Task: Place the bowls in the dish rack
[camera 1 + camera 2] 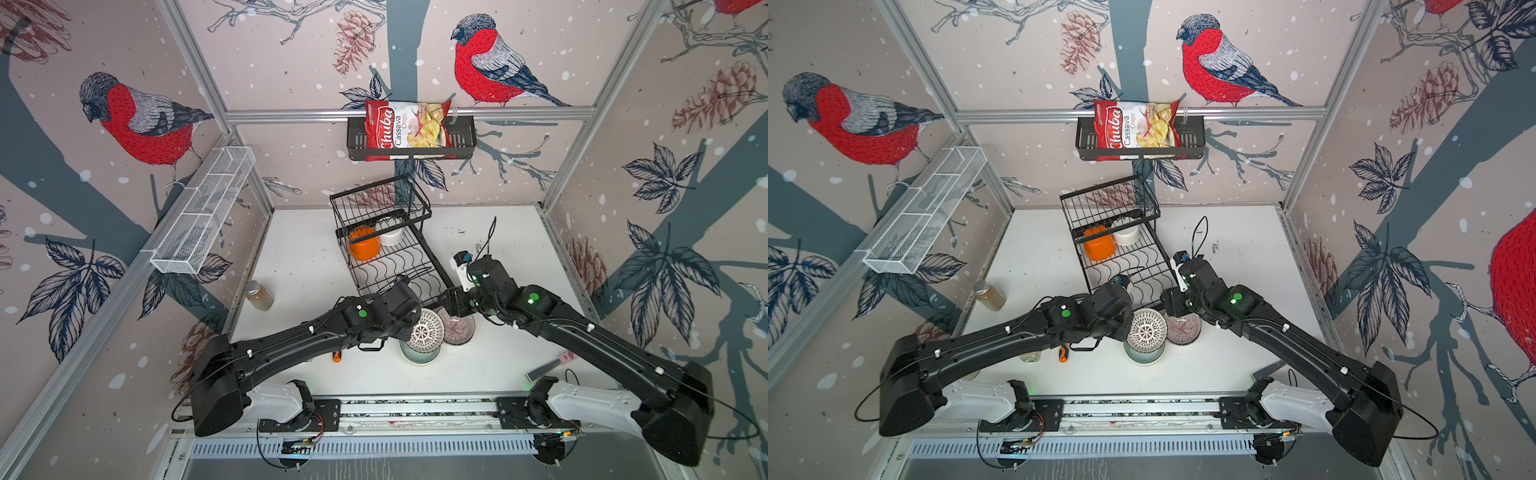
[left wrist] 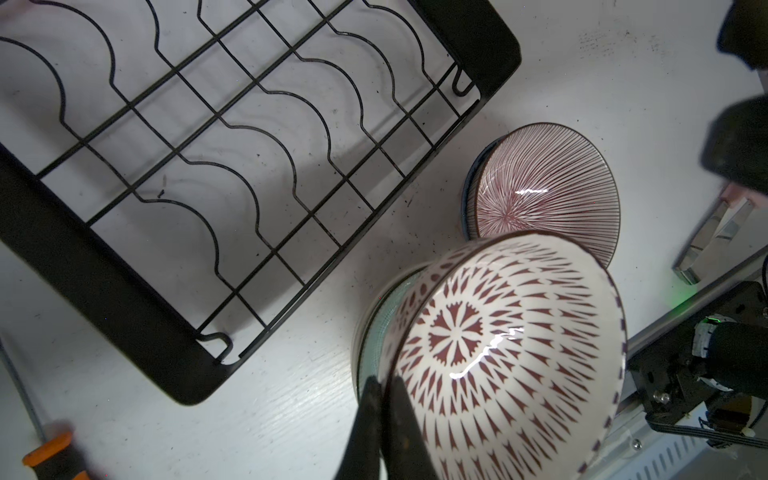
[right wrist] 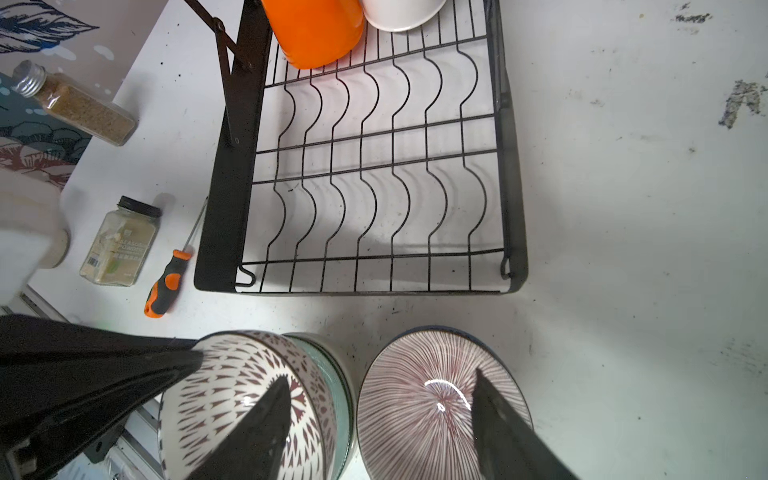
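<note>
The left gripper (image 2: pixel 384 384) is clamped on the rim of the patterned bowl (image 2: pixel 498 353), which is held tilted over the pale teal bowl (image 2: pixel 372 328), in front of the dish rack (image 2: pixel 104 270). By so thin a pinch it could be let slip, or be knocked against the striped bowl (image 3: pixel 415 399) just beside, over which the right gripper (image 3: pixel 380 374) is spread open. Its mouth is turned upward, aslant; being round, no long axis is offered.

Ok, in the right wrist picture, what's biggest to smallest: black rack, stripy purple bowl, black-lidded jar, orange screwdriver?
1. black wire dish rack
2. purple-striped round ceramic bowl, though nearest the camera
3. tie: clear black-lidded glass jar looks wider, orange-handled screwdriver longer
</note>
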Controlling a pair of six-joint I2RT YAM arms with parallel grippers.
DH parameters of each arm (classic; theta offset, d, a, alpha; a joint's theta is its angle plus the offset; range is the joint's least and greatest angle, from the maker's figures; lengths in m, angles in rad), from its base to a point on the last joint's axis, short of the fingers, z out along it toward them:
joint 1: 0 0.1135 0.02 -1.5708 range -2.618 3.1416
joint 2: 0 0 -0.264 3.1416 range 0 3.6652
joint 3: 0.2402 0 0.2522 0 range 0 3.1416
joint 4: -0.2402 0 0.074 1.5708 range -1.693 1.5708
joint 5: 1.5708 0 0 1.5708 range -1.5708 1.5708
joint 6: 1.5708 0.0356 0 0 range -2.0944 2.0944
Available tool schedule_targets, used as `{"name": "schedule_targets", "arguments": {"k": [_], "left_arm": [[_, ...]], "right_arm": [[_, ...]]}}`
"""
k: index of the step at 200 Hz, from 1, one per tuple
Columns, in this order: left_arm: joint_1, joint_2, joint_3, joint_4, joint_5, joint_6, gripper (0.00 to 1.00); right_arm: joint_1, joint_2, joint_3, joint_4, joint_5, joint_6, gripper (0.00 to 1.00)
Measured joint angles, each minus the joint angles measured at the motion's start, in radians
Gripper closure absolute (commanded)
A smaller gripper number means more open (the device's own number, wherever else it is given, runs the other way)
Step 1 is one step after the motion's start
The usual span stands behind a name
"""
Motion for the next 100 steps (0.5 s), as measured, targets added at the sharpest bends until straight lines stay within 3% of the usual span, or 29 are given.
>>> {"name": "schedule_targets", "arguments": {"k": [51, 100], "left_arm": [[0.0, 0.0, 0.0, 0.0, -0.018, 0.002, 1.0], [0.0, 0.0, 0.0, 0.0, -0.018, 0.002, 1.0]], "right_arm": [[0.079, 0.026, 0.011, -0.051, 0.013, 0.005, 0.36], [0.113, 0.063, 0.016, -0.086, 0.018, 0.007, 0.5]]}}
